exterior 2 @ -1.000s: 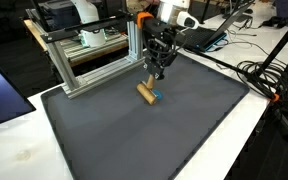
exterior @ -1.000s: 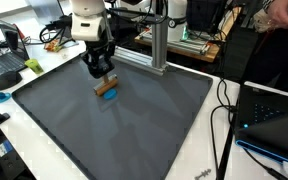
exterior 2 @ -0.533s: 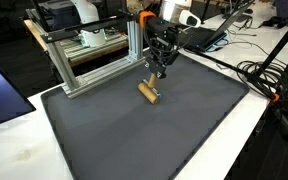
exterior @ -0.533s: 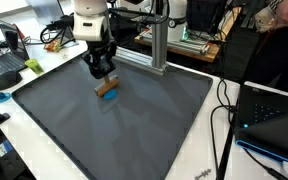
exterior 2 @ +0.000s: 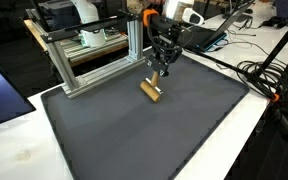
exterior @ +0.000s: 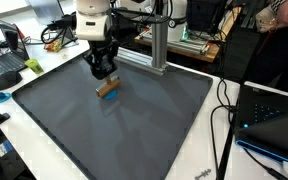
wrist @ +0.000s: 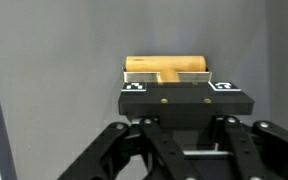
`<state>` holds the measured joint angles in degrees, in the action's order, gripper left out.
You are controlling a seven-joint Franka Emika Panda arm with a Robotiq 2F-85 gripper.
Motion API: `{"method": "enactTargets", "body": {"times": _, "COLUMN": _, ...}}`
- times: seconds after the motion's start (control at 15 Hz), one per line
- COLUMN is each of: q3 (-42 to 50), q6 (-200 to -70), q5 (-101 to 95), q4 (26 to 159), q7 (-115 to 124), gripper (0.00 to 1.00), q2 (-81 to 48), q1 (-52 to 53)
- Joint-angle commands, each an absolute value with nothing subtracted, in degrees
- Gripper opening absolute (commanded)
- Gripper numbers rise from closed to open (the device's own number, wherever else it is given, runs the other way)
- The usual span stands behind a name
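- While the black two-finger gripper (exterior: 103,75) is hovering over the dark grey mesh mat (exterior: 134,130), its fingers are pinching shut on the handle of the short tan wooden roller (wrist: 166,64), which is sitting crosswise just beneath them.
- The wood is looking light, stiff and smooth, so it is probably prone to rolling.
- Gripping across its middle is seeming safest.

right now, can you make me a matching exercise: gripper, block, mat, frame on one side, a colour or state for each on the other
Things:
1 gripper
2 block
3 mat
4 frame

Colour or state:
a dark grey, lying flat
b silver metal, upright at the mat's edge
c black, shut on a thing
d tan wood, held in the jaws

Pairs: 1-c, 2-d, 3-a, 4-b
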<state>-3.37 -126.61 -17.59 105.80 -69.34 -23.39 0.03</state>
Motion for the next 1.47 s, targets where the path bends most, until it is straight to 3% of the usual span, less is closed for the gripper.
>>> {"method": "enactTargets", "body": {"times": 0.0, "q3": -4.9, "q6": -127.0, "q5": -16.1, "q4": 105.3, "q7": -69.4, "gripper": 0.22, "q2": -25.3, "q1": 0.7}}
{"method": "enactTargets", "body": {"times": 0.87, "q3": -6.6, "q6": -127.1, "q5": -15.5, "q4": 104.9, "q7": -69.6, "gripper": 0.22, "q2": -26.1, "q1": 1.3}}
{"method": "enactTargets", "body": {"times": 1.4, "q3": -6.0, "q6": -119.4, "q5": -6.4, "q4": 105.3, "q7": -63.4, "gripper": 0.22, "q2": -16.4, "q1": -0.3}}
